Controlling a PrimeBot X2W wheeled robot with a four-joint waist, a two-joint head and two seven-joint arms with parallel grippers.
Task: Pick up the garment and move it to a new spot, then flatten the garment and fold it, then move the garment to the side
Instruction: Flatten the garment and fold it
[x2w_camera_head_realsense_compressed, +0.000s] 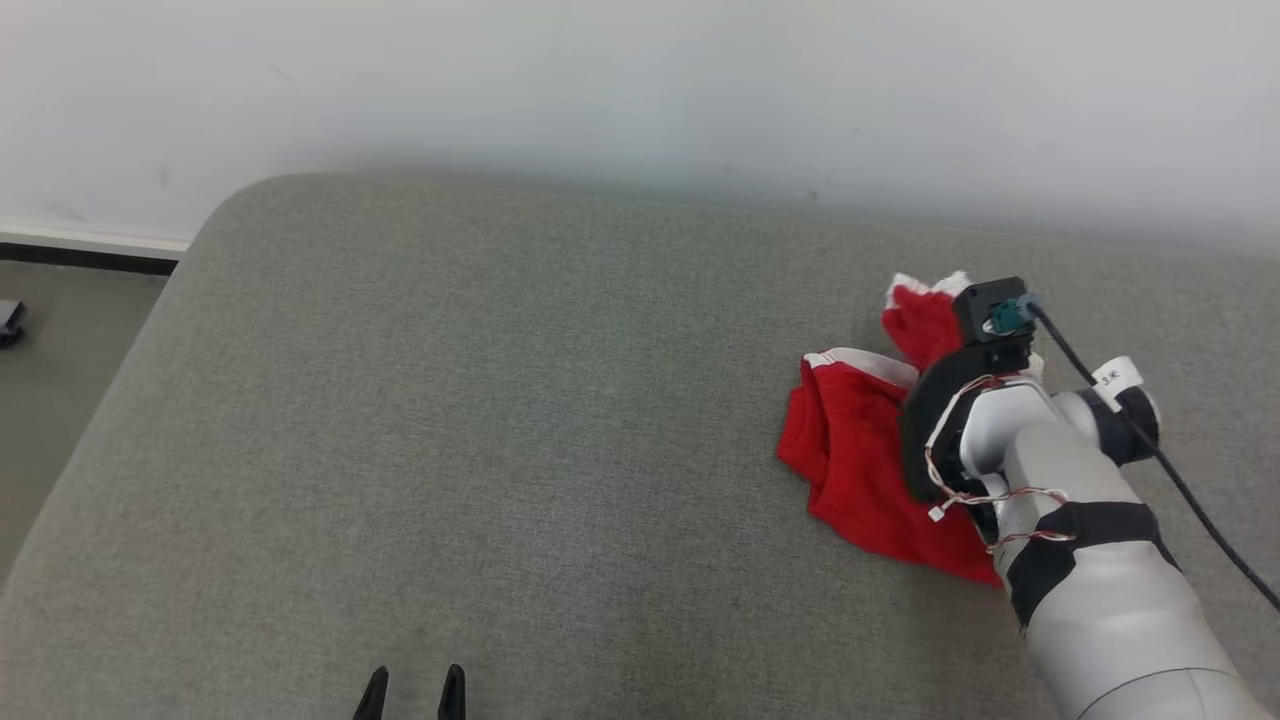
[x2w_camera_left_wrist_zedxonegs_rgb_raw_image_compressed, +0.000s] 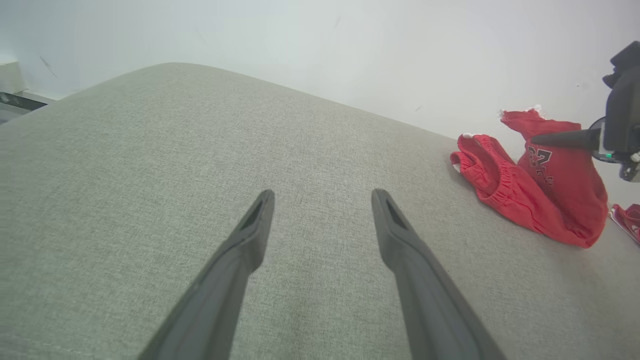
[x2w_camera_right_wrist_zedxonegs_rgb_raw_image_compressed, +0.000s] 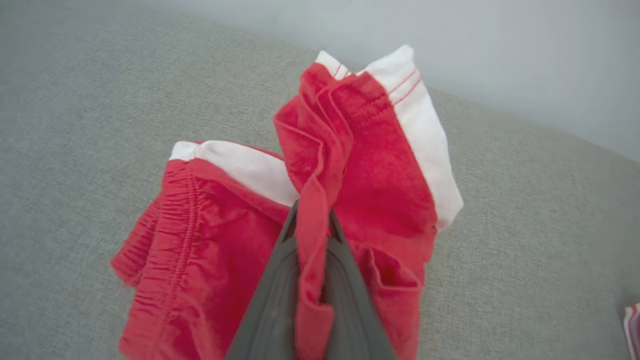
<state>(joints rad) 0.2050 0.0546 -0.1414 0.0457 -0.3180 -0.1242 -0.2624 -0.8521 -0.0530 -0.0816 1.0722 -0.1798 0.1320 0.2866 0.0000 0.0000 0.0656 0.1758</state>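
Head view: red shorts (x2w_camera_head_realsense_compressed: 860, 450) lie bunched at the far right of the grey cushion (x2w_camera_head_realsense_compressed: 450, 400), near the wall. The right arm (x2w_camera_head_realsense_compressed: 1080, 560) covers part of them & the grip itself. Left jaws show at btm edge, tips only, apart, empty.

Left wrist view: left jaws wide open over bare cushion, well apart from the shorts. Right jaws pinch an upper fold into a peak. A red cloth scrap (x2w_camera_left_wrist_zedxonegs_rgb_raw_image_compressed: 627, 220) is cut off at the edge; can't tell what it is.

Right wrist view: right jaws shut on a thin red fold. Fabric prob. light, soft, limp, so one pinch just drapes it. Better holds: elastic waistband (x2w_camera_right_wrist_zedxonegs_rgb_raw_image_compressed: 175, 225) or white hem (x2w_camera_right_wrist_zedxonegs_rgb_raw_image_compressed: 425, 125) corners. Underside hidden.
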